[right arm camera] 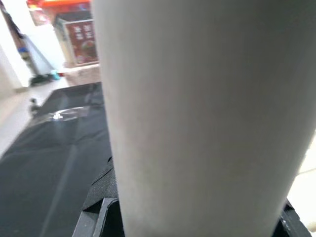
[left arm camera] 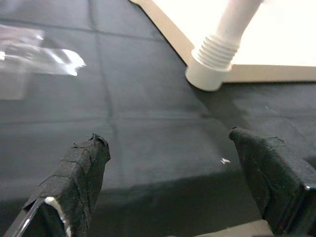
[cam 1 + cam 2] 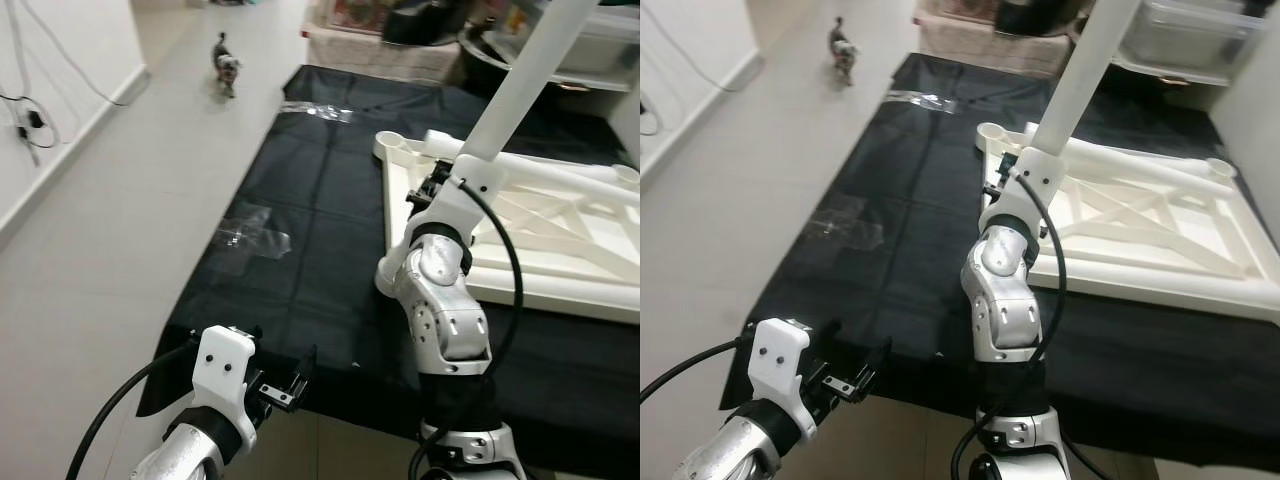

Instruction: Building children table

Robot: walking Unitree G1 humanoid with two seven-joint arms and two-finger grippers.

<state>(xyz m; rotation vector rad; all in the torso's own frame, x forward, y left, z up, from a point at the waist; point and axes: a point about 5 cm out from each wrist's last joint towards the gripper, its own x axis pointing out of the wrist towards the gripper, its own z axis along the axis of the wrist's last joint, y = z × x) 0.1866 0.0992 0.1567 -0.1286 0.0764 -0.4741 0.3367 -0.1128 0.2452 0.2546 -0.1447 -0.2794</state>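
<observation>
- Black sheet (image 3: 300, 250) covers a table, and the white tabletop (image 3: 1140, 225) lies face-down on it.
- My right gripper (image 3: 437, 190) has its jaws pinching the white table leg (image 3: 520, 75), tilted over the near corner socket (image 2: 210, 74).
- My left gripper (image 2: 177, 182) hovers at the sheet's near edge, jaws spread.
- Small dog (image 3: 226, 64) stands far off.

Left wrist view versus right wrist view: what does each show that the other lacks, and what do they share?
Left wrist view: the left tool, open and low over the black sheet near its edge, and the white leg with its threaded end meeting the corner socket of the table frame. Right wrist view: the leg's smooth shaft up close, held by the right tool, with a red-printed box far behind. Shared: white leg, black sheet, clear plastic wrap.
</observation>
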